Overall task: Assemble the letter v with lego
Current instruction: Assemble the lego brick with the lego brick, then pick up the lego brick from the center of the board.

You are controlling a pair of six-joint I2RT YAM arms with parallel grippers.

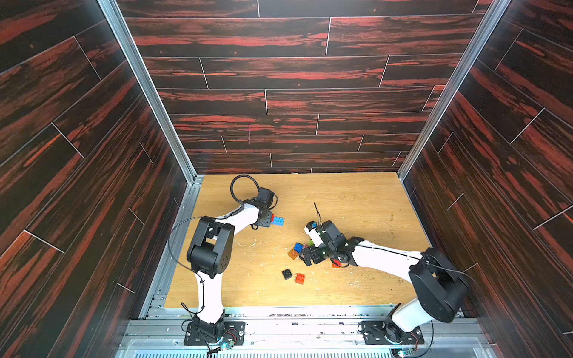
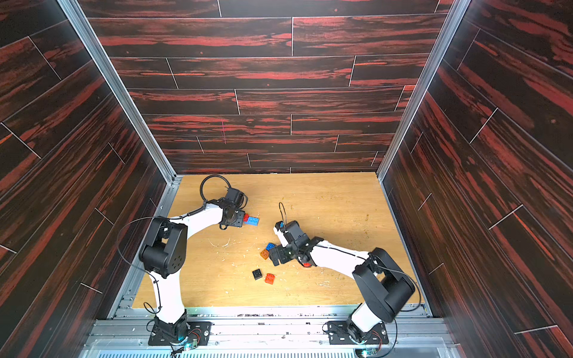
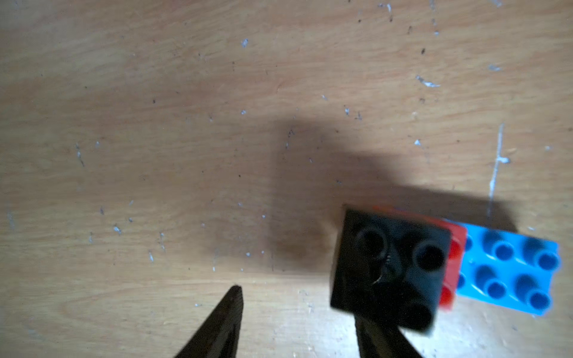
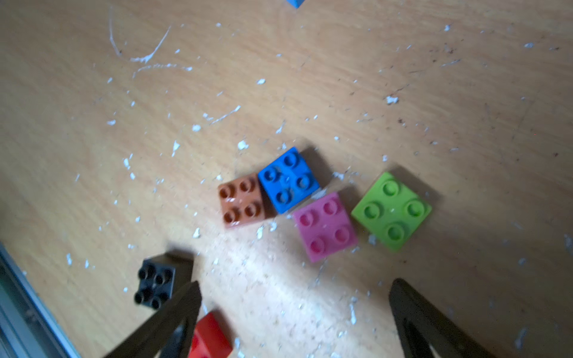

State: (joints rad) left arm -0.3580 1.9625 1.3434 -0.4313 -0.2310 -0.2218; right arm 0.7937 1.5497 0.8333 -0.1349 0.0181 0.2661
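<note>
My left pincer (image 3: 299,300) stands part open, gripping nothing. At one fingertip sits a black brick (image 3: 390,266), over a red brick (image 3: 454,257) and a light-blue brick (image 3: 511,266). My right pincer (image 4: 294,285) gapes wide and empty. Just ahead of it on the table (image 4: 93,124) lie the pink brick (image 4: 325,226), blue brick (image 4: 288,179), orange brick (image 4: 240,200) and green brick (image 4: 391,210).

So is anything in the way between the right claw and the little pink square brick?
Nothing visible is. The right claw stands open, and only bare wooden table with white crumbs lies between it and the small square pink plastic brick. A small red plastic brick sits beside one finger, off to the side.
</note>
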